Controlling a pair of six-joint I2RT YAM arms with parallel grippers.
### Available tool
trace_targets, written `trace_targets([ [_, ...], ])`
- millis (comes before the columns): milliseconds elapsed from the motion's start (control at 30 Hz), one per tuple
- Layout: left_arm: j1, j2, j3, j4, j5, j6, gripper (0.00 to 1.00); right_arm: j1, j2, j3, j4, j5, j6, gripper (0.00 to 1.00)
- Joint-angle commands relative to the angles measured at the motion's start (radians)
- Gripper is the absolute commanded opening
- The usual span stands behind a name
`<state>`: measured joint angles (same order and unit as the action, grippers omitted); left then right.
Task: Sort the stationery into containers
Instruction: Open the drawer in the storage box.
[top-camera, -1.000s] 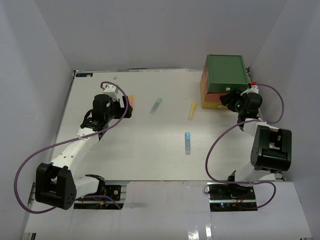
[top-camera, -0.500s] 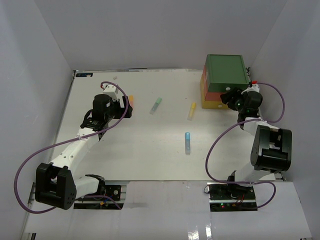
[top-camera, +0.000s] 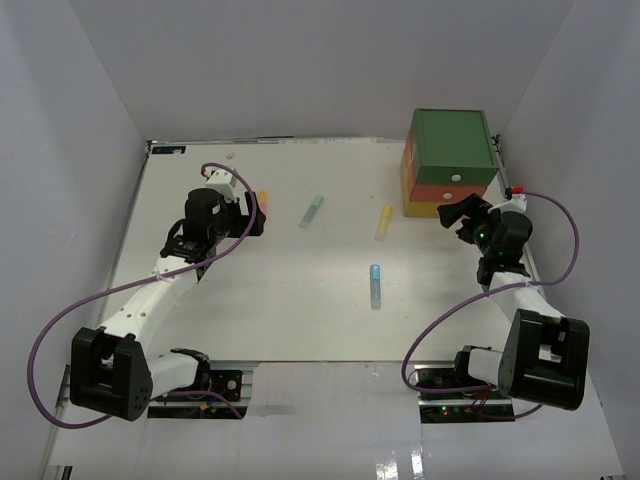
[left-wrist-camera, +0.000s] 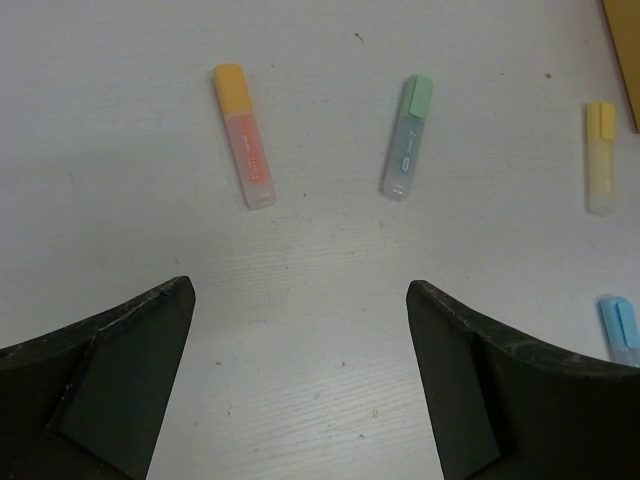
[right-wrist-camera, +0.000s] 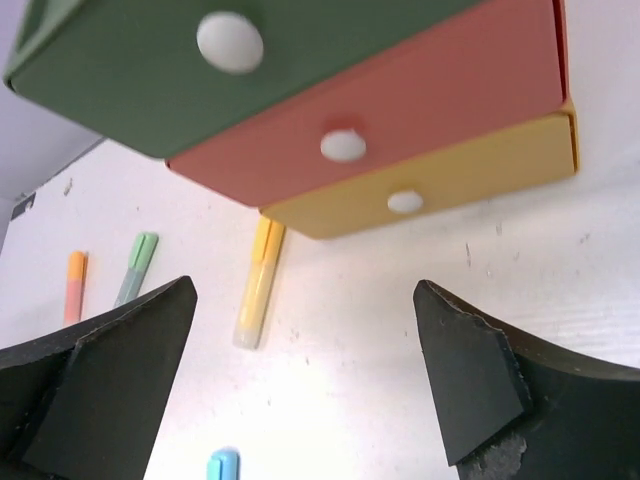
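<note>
Now | right jaws spread, empty — drawers (right-wrist-camera: 440, 100) just ahead | left jaws spread, empty

Three drawers stood stacked at the far right of the worktop (top-camera: 280, 310): the green drawer (right-wrist-camera: 150, 85) on top, the red drawer (right-wrist-camera: 450, 95) under it and the yellow drawer (right-wrist-camera: 480, 170) lowest. Each front had a white round knob (right-wrist-camera: 230, 41). Four highlighters lay flat and apart from each other. The orange highlighter (left-wrist-camera: 243, 135) was at the left, the green highlighter (left-wrist-camera: 407, 136) beside it. The yellow highlighter (left-wrist-camera: 600, 157) lay near the drawers, and the blue highlighter (top-camera: 375, 285) nearest to the front.
</note>
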<state>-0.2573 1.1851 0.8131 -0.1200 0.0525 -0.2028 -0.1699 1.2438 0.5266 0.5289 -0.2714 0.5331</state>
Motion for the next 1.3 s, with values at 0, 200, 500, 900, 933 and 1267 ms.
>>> trace_targets([
  [0, -0.002, -0.041, 0.028, 0.003, 0.017, 0.0, 0.98, -0.011, -0.063, -0.043, 0.02, -0.028, 0.008, 0.96],
  [200, -0.002, -0.047, 0.026, 0.003, 0.02, -0.001, 0.98, -0.026, -0.075, -0.086, 0.016, -0.04, 0.063, 0.9],
  [500, -0.002, -0.042, 0.024, 0.002, 0.007, 0.003, 0.98, -0.037, 0.094, -0.077, 0.141, -0.101, 0.172, 0.9],
  [900, -0.002, -0.032, 0.026, 0.0, -0.005, 0.011, 0.98, -0.039, 0.374, -0.002, 0.399, -0.106, 0.278, 0.87],
  [933, -0.002, -0.03, 0.026, 0.0, -0.008, 0.011, 0.98, -0.037, 0.39, 0.003, 0.434, -0.109, 0.286, 0.85],
  [1267, -0.002, -0.024, 0.026, 0.0, -0.014, 0.016, 0.98, -0.039, 0.519, 0.084, 0.476, -0.101, 0.294, 0.69],
])
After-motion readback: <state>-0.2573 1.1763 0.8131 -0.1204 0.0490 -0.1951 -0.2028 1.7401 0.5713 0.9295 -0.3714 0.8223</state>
